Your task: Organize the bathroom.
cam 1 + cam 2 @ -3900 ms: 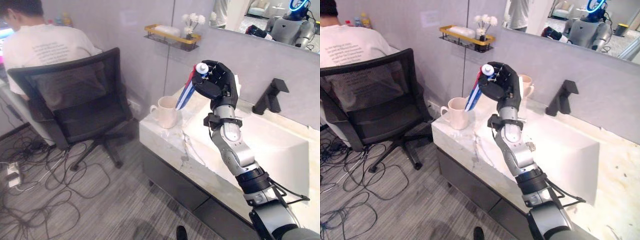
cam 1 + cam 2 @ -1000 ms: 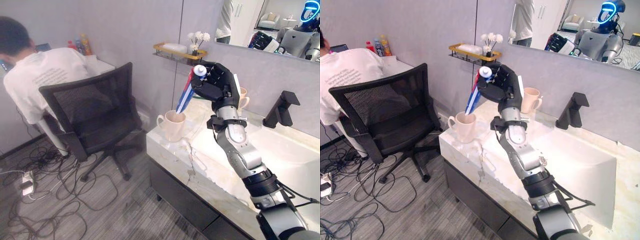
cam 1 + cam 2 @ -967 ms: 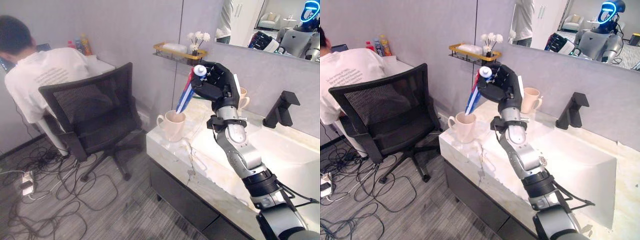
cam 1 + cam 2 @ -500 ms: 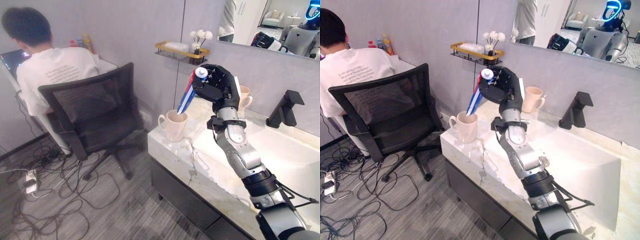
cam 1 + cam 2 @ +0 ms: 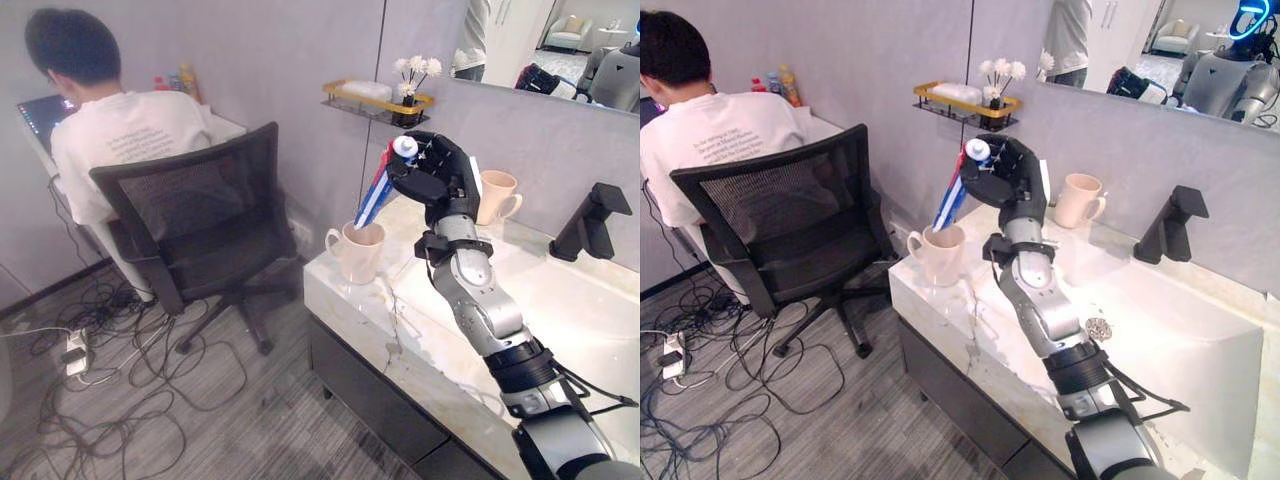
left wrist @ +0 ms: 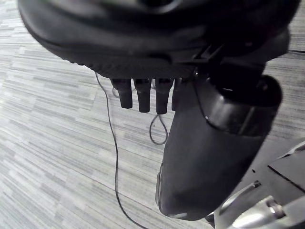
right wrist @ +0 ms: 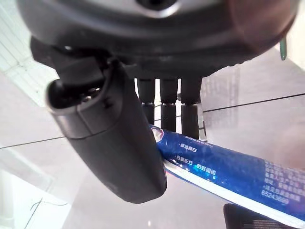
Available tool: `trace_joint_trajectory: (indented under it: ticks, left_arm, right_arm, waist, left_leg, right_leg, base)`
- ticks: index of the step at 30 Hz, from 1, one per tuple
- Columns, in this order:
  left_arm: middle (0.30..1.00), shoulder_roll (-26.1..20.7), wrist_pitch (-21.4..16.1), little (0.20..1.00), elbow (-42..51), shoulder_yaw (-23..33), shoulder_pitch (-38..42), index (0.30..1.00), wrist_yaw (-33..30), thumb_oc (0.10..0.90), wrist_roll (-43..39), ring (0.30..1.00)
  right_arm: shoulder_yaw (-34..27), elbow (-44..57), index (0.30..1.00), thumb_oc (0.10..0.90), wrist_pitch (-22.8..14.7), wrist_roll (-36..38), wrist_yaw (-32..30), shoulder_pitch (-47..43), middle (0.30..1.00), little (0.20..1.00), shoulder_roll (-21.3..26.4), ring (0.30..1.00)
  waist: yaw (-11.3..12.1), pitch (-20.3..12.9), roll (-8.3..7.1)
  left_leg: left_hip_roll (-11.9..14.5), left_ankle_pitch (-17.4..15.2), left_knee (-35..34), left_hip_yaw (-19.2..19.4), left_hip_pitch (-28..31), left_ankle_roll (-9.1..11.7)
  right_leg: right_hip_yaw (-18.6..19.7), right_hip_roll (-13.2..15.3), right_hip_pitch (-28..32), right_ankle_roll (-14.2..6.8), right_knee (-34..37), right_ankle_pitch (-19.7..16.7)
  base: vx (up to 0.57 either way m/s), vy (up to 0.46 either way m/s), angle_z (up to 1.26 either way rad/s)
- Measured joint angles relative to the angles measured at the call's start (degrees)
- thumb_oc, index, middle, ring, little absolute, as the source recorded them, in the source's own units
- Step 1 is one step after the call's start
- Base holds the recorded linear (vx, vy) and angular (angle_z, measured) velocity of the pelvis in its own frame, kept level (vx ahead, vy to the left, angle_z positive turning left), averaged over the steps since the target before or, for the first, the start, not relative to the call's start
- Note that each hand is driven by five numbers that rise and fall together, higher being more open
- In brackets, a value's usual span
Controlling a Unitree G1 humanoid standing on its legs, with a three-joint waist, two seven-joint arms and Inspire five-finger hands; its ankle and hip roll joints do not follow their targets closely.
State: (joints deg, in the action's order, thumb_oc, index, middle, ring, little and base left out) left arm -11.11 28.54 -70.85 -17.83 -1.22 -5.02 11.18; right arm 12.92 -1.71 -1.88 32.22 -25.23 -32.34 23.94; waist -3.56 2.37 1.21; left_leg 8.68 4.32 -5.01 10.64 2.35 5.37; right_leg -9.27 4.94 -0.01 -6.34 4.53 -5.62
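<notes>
We saw the right hand held up above the marble surface, w/ thumb & fingers curled round a blue tube. In the right wrist view the tube lay across the hand, pinched by the thumb. The white cap was up at the top of the fist. The flat end pointed down & sat just inside the rim of a cream mug, or right above it; we could not tell if it touched. That mug stood near the left corner of the surface.

A 2nd mug stood farther back by the wall, behind the hand. A black tap was by the sink on the right. On the wall hung a small gold shelf w/ white flowers on it. A mirror was above the tap.

The left hand showed in the left wrist view, above the grey floor. Its fingers hung down, relaxed, & held nothing.

A person in a white shirt sat w/ back to us at a desk. A black chair stood between the person & the surface. Some bottles stood by the wall.
</notes>
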Motion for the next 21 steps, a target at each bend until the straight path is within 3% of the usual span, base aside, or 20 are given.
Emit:
trace_joint_trajectory:
  ticks: [5,21]
  left_arm:
    - [0.900,0.1,0.6,0.900,0.0,-0.5,1.2,0.900,0.2,0.800,-0.4,0.900]
    - [0.900,0.2,2.3,0.900,0.1,-0.9,3.0,0.900,0.3,0.800,-0.3,0.900]
  right_arm:
    - [0.0,0.0,0.300,0.400,1.8,0.1,-0.5,0.0,0.300,0.300,0.0,0.300]
    - [0.0,0.1,0.300,0.400,1.8,1.6,0.0,0.0,0.300,0.300,0.0,0.300]
  waist:
    - [0.0,1.1,0.01]
    - [-0.9,2.2,-0.17]
  left_leg:
    - [0.0,0.2,0.0,0.0,0.0,0.3]
    - [0.0,0.2,0.1,0.4,0.1,0.3]
  right_leg:
    - [0.0,0.0,0.0,-0.1,0.0,0.1]
    - [0.2,0.0,0.1,-0.2,0.0,0.2]
  base:
    - [0.00,0.000,0.00]
    - [0.00,0.000,0.00]
